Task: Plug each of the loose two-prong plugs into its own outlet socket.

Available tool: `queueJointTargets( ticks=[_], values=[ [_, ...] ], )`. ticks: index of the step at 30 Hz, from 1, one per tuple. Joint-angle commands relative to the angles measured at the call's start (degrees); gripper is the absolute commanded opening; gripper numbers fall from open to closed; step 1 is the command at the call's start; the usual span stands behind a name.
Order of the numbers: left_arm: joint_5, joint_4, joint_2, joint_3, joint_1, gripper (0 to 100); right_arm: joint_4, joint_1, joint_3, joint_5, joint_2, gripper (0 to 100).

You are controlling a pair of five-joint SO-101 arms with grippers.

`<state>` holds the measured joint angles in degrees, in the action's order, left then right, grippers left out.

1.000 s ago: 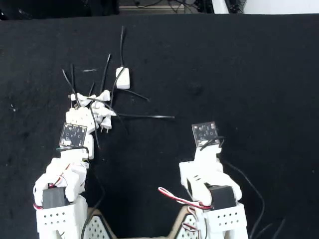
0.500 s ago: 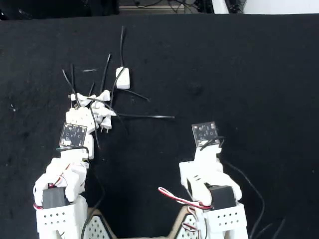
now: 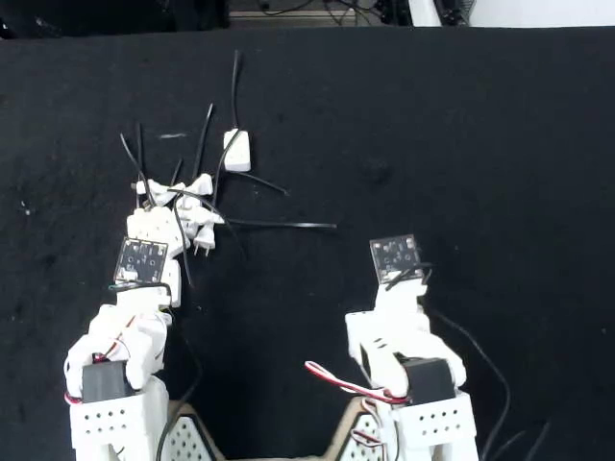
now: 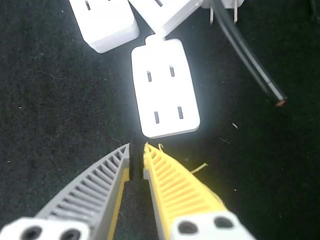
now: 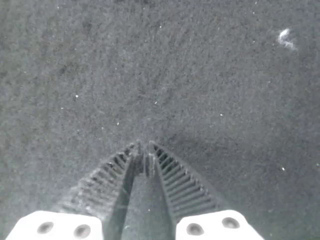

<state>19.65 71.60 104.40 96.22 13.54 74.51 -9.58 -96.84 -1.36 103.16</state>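
**A:** White two-prong plugs on black cords (image 3: pixel 202 235), where do they lie?

**B:** In a heap with white outlet blocks toward the left edge of the black cloth-covered worktop (image 3: pixel 480 144), about midway between its near and far edges. A lone white block (image 3: pixel 236 150) lies apart from the heap, nearer the far edge, and its cord runs on toward that edge.

**A:** And the arms?

**B:** Both stand at the near edge, side by side. The left arm (image 3: pixel 123 336) stretches low toward the heap, with its wrist at the heap's near side. The left tool (image 4: pixel 136 148) has one grey finger and one yellow. They are pressed almost together with only a slit between them, and they pinch nothing. The tips sit just short of the end of a white rectangular plastic outlet block (image 4: pixel 165 90), which lies flat with four slots facing up. Two more white blocks crowd its other end, and a black cord (image 4: pixel 250 60) passes beside it.

**A:** The other one?

**B:** The right arm (image 3: pixel 404 355) points toward the middle of the worktop, well apart from the heap. The right tool (image 5: pixel 145 152) has its dark ribbed fingers closed tip to tip on nothing, over bare cloth, with a white speck (image 5: pixel 285 37) farther off.

**A:** The room?

**B:** Dark cables (image 3: pixel 317 8) show beyond the far edge.
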Motion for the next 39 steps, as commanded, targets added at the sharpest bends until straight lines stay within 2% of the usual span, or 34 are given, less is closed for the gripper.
queueJointTargets(
  ticks=[1, 28, 35, 39],
  values=[
    [0.2, 0.3, 0.3, 1.1, 0.6, 6, 0.4, 1.0, 0.3, 0.4, 5.4, 1.2],
    [0.4, -0.2, 0.3, 0.0, 0.8, 6, 0.1, 0.7, 0.3, 0.4, 5.4, 1.2],
    [0.5, 0.1, 0.3, -4.2, 0.8, 6, -8.3, 0.7, 0.3, 0.4, 5.4, 1.2],
    [0.5, 0.2, 0.3, -4.7, 0.9, 6, -9.4, 0.7, 0.3, 0.4, 5.4, 1.2]
  ],
)
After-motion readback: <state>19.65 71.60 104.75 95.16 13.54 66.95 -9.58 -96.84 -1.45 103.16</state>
